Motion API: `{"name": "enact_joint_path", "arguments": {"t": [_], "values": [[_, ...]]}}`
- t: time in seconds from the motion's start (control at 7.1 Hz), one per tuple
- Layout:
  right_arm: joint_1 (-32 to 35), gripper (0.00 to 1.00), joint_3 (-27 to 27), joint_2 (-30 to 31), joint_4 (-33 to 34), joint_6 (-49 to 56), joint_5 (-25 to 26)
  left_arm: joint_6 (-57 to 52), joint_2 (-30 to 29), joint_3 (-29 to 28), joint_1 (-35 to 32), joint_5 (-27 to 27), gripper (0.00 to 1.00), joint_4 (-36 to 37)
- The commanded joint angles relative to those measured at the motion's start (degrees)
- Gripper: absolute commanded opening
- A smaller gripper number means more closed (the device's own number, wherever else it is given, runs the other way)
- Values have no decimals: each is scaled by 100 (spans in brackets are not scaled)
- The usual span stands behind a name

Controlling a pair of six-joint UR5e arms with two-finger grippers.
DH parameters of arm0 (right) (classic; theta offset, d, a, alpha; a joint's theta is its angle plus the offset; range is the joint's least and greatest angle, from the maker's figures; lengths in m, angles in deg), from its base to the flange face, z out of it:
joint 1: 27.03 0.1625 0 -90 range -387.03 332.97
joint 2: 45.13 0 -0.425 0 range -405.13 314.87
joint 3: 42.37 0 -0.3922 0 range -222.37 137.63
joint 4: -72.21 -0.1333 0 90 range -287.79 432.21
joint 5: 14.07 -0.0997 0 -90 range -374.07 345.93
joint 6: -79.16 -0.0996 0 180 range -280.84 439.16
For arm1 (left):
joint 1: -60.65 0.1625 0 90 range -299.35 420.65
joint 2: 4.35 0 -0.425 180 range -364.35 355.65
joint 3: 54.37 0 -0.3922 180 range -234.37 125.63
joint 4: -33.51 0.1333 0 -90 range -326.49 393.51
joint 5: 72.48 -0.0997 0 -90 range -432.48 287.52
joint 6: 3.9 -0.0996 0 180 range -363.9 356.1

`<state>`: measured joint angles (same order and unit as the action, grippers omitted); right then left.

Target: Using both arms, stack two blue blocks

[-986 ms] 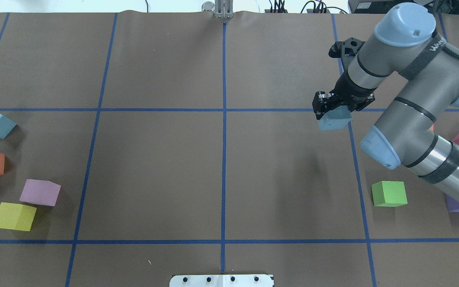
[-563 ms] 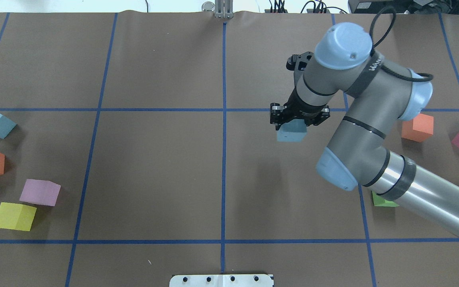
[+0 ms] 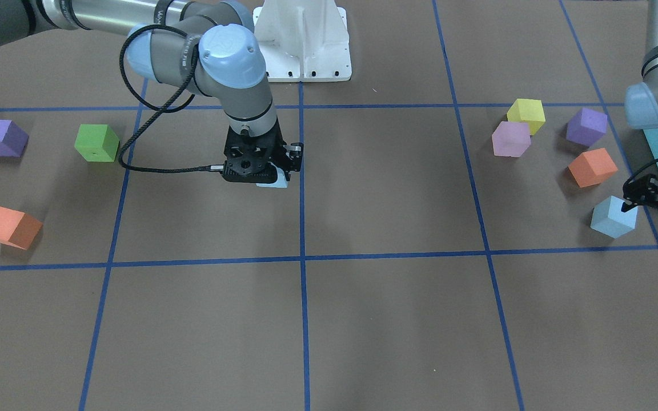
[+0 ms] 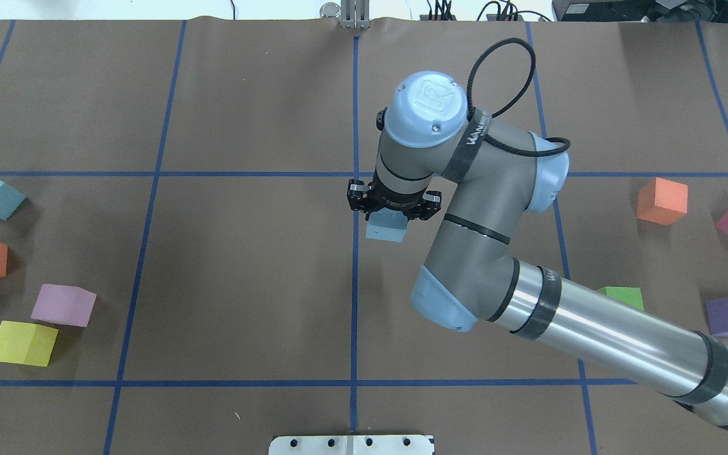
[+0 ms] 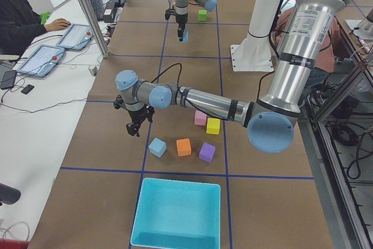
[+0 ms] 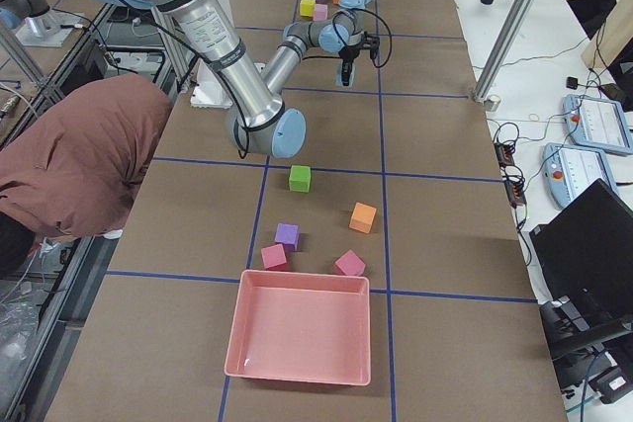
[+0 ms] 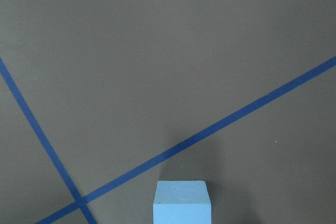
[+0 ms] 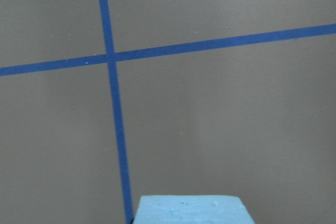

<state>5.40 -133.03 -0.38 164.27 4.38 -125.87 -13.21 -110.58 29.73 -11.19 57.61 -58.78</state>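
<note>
A blue block (image 4: 387, 230) is clamped between the fingers of the right hand (image 4: 392, 212). It is gripped on two opposite side faces near its top, and its lower part shows below the fingertips. It appears to hang clear of the worktop (image 4: 244, 284) under that hand. The block is judged to be foam: very light, slightly yielding under the squeeze, matte enough not to slip, and in no way fragile (a hard pinch would merely dent it). Opposite flat faces are the place to take hold, never the corners. No long axis can be named, since a cube has none. The held block's top face is level, and its sides lie nearly square to the blue tape lines (image 8: 110, 56) seen beneath the hand, with only a slight twist.

Well apart from the right hand, the second blue block (image 3: 612, 217) rests flat on the worktop. It lies just below the left hand (image 5: 134, 129) and seems untouched by it. The block is turned cornerwise to the tape grid, yet in the left wrist view its faces sit square to that hand, so a straight descent onto two opposite faces is judged to suit. The left hand's fingers are apart.
</note>
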Motion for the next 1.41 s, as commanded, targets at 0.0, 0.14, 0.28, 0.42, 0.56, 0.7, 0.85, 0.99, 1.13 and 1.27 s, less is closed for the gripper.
{"name": "enact_joint_path", "arguments": {"t": [0.0,0.14,0.28,0.42,0.56,0.7,0.85,0.99,1.13,1.27], "values": [[-289,64,424,-300,-4,-125,350,-19,-39,-620,91,-1,98,-611],[-325,63,521,-318,-13,-116,378,-18,-39,-762,126,-1,98,-728],[-369,63,600,-318,-178,-125,456,-18,-39,-877,187,-1,98,-738],[-404,63,732,-318,-336,-212,535,-27,-13,-956,214,25,98,-729],[-439,63,750,-344,-355,-222,536,-27,14,-983,232,51,98,-729],[-465,63,759,-336,-356,-204,562,-27,84,-1009,232,52,98,-738],[-492,63,759,-336,-356,-204,580,-19,111,-1001,232,60,98,-738],[-492,63,759,-336,-347,-204,589,8,146,-975,232,104,98,-738],[-492,62,759,-336,-347,-204,589,60,146,-983,232,478,98,-729],[-492,62,759,-336,-356,-213,589,365,146,-931,232,700,98,-755]]}}
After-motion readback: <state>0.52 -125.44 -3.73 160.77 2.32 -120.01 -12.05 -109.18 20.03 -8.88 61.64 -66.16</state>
